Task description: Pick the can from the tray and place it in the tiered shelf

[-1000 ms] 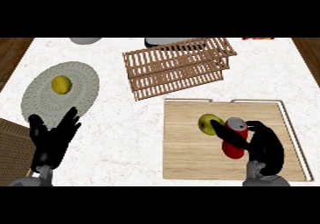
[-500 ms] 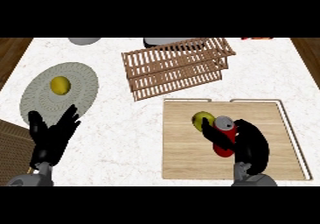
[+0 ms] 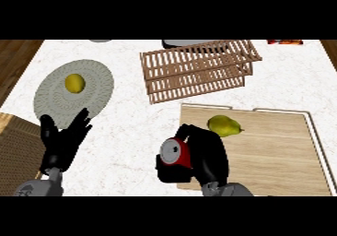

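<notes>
I have the can [image 3: 175, 153] wrapped in my right hand [image 3: 202, 159] at the tray's [image 3: 287, 156] near-left corner, ready to carry toward the shelf [image 3: 198, 69]; my left hand [image 3: 62, 140] rests open.

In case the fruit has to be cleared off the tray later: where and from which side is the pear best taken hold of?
Probably around its wide belly, from above. The pear lies on its side on the wooden tray, narrower end towards the right, so fingers can close across the rounded middle. The right hand, nearest it, is curled round the red can; the left hand rests open.

One head view — steeply down onto the counter [image 3: 130, 138], fairly close.
</notes>
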`<state>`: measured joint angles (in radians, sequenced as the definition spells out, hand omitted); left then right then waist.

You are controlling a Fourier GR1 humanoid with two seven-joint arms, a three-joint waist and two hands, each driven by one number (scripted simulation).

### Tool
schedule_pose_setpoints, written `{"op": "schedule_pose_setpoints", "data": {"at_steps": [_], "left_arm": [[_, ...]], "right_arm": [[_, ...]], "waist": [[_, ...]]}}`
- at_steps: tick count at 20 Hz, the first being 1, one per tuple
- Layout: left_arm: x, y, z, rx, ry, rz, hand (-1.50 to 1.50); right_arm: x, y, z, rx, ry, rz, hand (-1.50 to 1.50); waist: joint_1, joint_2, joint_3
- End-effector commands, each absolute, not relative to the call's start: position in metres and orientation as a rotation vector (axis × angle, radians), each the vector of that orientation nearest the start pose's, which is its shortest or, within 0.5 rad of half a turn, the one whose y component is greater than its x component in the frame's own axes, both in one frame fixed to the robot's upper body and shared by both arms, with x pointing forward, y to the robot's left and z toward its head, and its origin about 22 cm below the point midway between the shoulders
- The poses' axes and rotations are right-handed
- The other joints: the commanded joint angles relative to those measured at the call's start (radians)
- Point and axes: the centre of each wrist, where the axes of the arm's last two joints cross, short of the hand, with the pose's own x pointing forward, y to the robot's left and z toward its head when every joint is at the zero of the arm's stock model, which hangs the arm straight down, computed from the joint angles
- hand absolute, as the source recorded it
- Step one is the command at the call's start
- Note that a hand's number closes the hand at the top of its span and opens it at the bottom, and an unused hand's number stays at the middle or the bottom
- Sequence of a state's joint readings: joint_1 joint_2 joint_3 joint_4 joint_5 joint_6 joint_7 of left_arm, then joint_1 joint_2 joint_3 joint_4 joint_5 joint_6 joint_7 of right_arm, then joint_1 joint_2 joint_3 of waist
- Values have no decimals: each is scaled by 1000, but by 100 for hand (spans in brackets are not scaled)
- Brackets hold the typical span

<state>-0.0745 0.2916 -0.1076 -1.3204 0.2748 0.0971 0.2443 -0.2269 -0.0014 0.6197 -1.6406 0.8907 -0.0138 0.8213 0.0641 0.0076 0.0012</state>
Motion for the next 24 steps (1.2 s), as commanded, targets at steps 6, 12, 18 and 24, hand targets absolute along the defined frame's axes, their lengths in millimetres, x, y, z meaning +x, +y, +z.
{"op": "schedule_pose_setpoints", "data": {"at_steps": [6, 12, 18, 24], "left_arm": [[242, 293, -30, 87, -1101, 34, 0], [258, 300, -28, 73, -1127, 44, 0], [262, 307, -32, 87, -1100, 49, 0], [251, 293, -26, 102, -1119, 43, 0]], "right_arm": [[190, -40, 147, -482, -1684, 1017, 150], [203, -53, 242, -580, -1759, 880, 150], [215, -68, 287, -640, -1757, 797, 150], [268, -89, 331, -631, -1744, 700, 150]], "waist": [[-60, -12, -1], [-61, -9, -2], [-66, -9, -2], [-59, -9, -2]]}}
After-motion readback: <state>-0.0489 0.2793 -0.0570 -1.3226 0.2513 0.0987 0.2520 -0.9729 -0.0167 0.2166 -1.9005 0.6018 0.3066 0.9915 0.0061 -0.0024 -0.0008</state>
